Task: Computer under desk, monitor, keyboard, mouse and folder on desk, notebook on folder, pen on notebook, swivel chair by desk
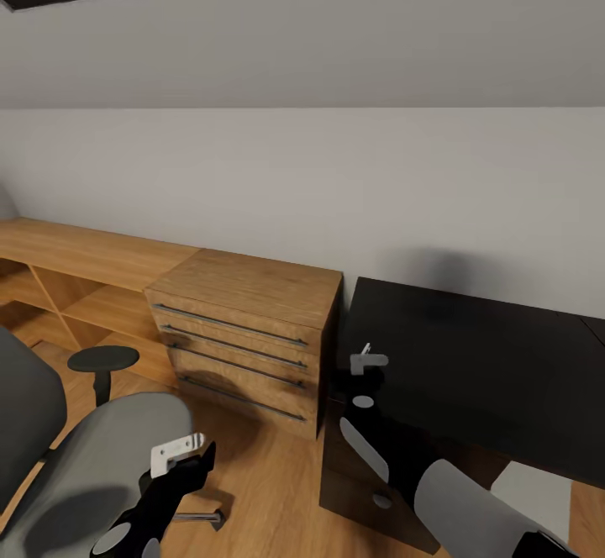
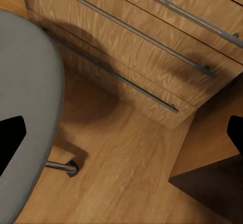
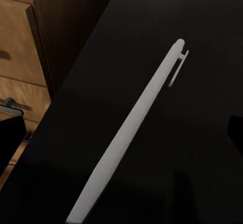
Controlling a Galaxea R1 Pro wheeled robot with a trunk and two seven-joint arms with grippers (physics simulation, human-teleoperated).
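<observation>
The slim white pen [image 3: 131, 127] lies on the black top of the desk [image 3: 116, 46], between the spread fingers of my right gripper [image 3: 121, 133], which is open and close above it. In the head view this gripper [image 1: 367, 371] hovers over the left end of the desk [image 1: 487, 365]. The grey swivel chair [image 1: 92, 457] stands at the lower left with its seat bare and a black armrest [image 1: 102, 359] raised beside it. My left gripper [image 1: 186, 457] is open and empty, just past the seat's edge [image 2: 30, 82] and above the wooden floor.
A light wooden drawer unit [image 1: 244, 323] with long metal handles stands between chair and desk, close to my left gripper [image 2: 121, 133]. A low wooden shelf [image 1: 76, 255] runs along the wall at left. The chair's chrome leg [image 2: 63, 168] rests on the floor.
</observation>
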